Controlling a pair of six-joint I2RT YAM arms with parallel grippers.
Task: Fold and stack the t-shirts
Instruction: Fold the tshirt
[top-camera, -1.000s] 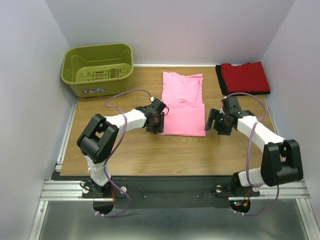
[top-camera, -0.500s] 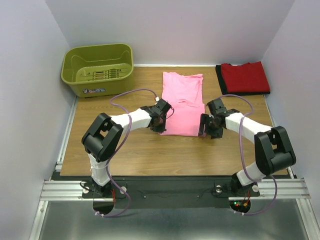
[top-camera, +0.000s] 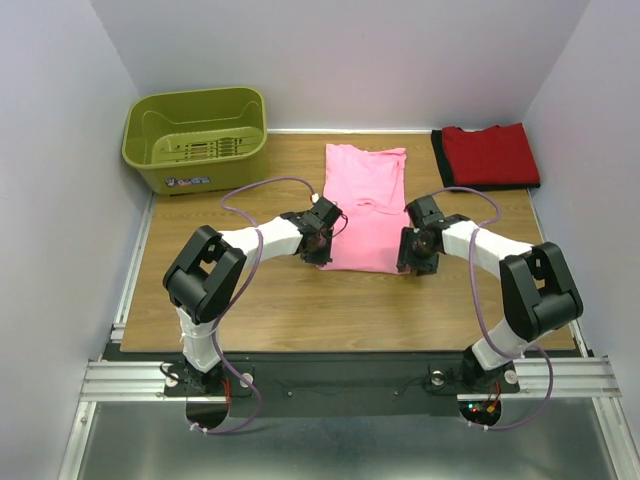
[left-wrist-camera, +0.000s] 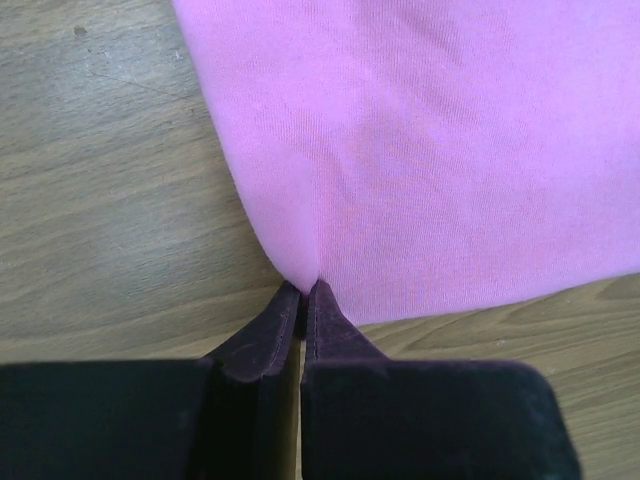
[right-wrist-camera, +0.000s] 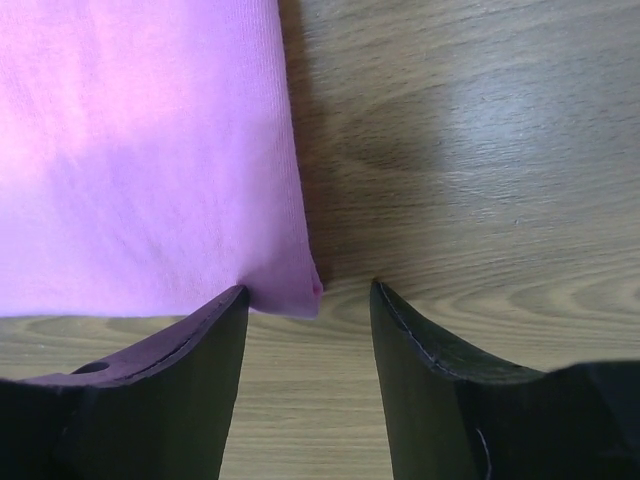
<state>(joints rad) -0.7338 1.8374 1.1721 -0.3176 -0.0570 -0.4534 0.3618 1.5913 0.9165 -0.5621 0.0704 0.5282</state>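
At the near edge of the pink t-shirt, the left gripper is seen pressed together on the cloth's near-left corner, a small pucker of fabric being drawn in between its fingers. The right gripper is set at the near-right corner with its jaws apart. That corner lies between the two fingers, one touching the hem, and nothing is clamped there yet. Both near corners are judged to be taken so that the hem can be lifted evenly and carried over toward the far end in one fold. A one-sided pull would likely skew the cloth.

The pink t-shirt is spread flat in the middle of the wooden surface, narrowed to a long strip running away from the arms. Nothing lies on it or along the path of the fold.

Farther off, at the far right corner, a folded red t-shirt is stacked on a black t-shirt, of which only an edge is shown. This is presumably where the pink one is to be stacked. At the far left an olive-green plastic basket is standing, well apart from the work.
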